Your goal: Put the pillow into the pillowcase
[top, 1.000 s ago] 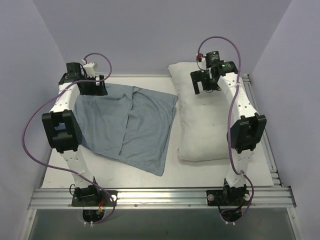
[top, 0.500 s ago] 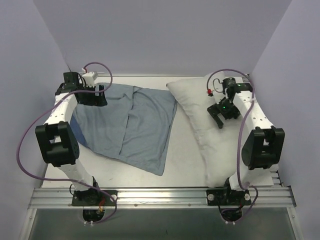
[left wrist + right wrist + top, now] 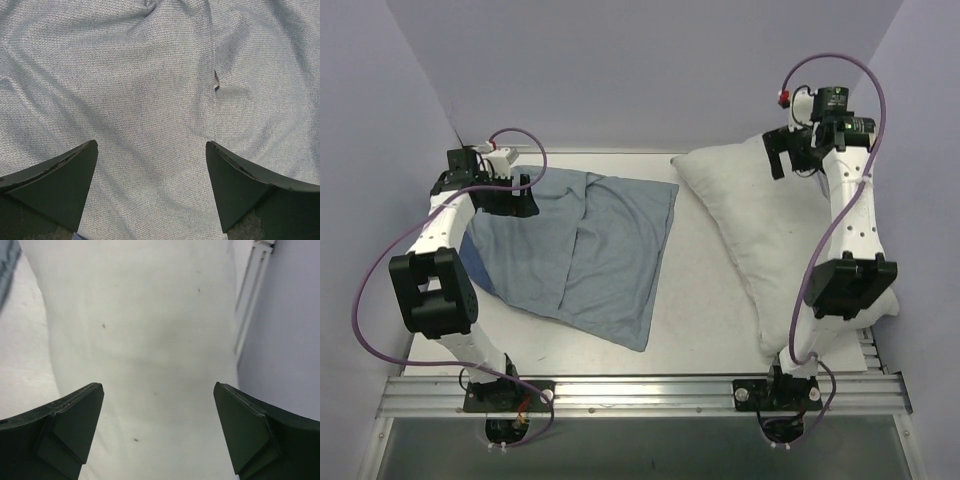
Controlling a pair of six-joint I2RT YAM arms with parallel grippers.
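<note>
Found the left gripper [image 3: 150, 150] spread wide and holding nothing, set low over the far left corner of the pillowcase [image 3: 585, 250]. Saw only grey-blue weave between its fingers. The tips did not touch the cloth.

Found the right gripper [image 3: 158, 387] equally wide and empty, raised above the far right end of the pillow [image 3: 750, 215] and clear of it.

Saw the pillowcase lying limp and flat on the left half of the table [image 3: 705, 320], pale side up, with a crease [image 3: 575, 240] running from far to near through its middle. Could not make out which edge held the mouth.

Saw the pillow lying slantwise on the right half, from the far middle toward the near right corner, its near end partly hidden behind the right arm [image 3: 845, 285]. Noted the far corners of the two near each other, and bare table between them toward the near side.

Saw no part of the pillow inside the case and no cloth lifted. Judged the task barely begun, nothing gripped yet. Left to do, by this reading:
- find and open the mouth;
- grip the pillow and feed one end in;
- draw the case over the rest.
</note>
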